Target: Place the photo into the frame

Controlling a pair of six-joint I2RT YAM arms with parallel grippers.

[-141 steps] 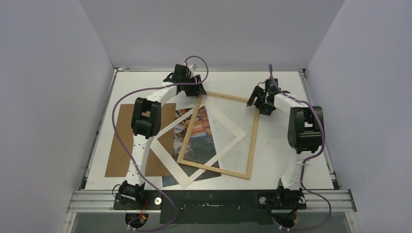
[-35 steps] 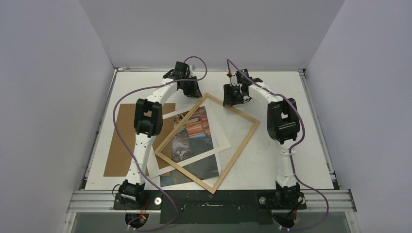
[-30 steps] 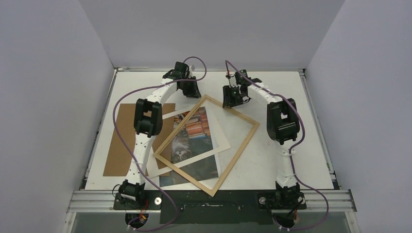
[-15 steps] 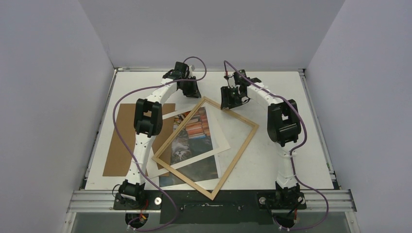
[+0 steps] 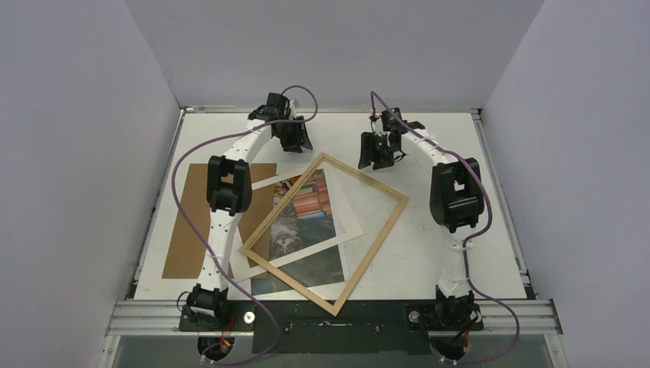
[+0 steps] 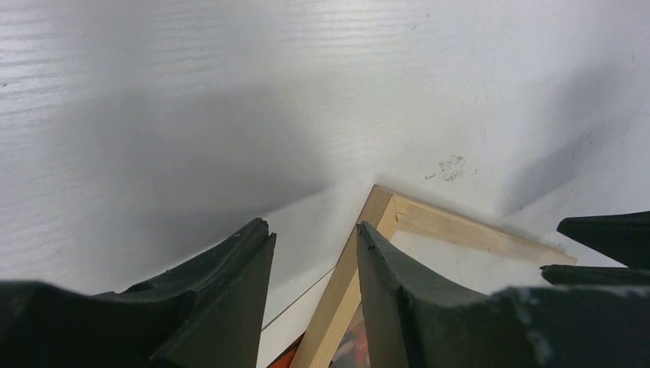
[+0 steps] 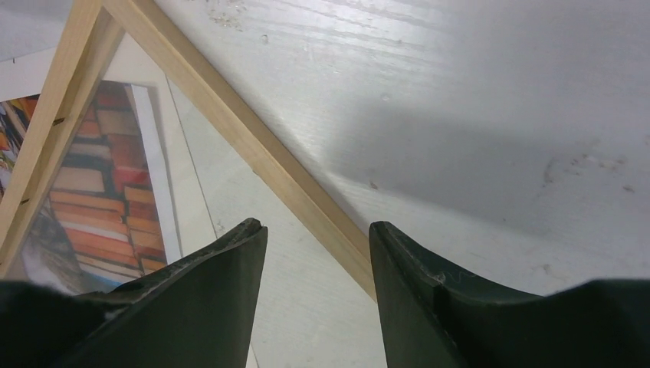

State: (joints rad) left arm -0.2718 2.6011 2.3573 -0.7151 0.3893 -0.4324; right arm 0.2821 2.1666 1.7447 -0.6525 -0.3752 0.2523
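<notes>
Your left claw (image 6: pixel 312 228) and right claw (image 7: pixel 316 225) gape empty. Just beneath them the frame (image 5: pixel 371 257) looks light, stiff; pinch a rail. The photo (image 5: pixel 306 203) is probably slippery.

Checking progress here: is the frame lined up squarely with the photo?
No, the frame lies rotated across the photo, with part of the photo outside it.

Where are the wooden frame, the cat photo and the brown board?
frame (image 5: pixel 374 245), top view, middle of its right rail.
photo (image 5: pixel 310 202), top view, on the stacked books.
brown board (image 5: pixel 184 238), top view, bare left part.
</notes>
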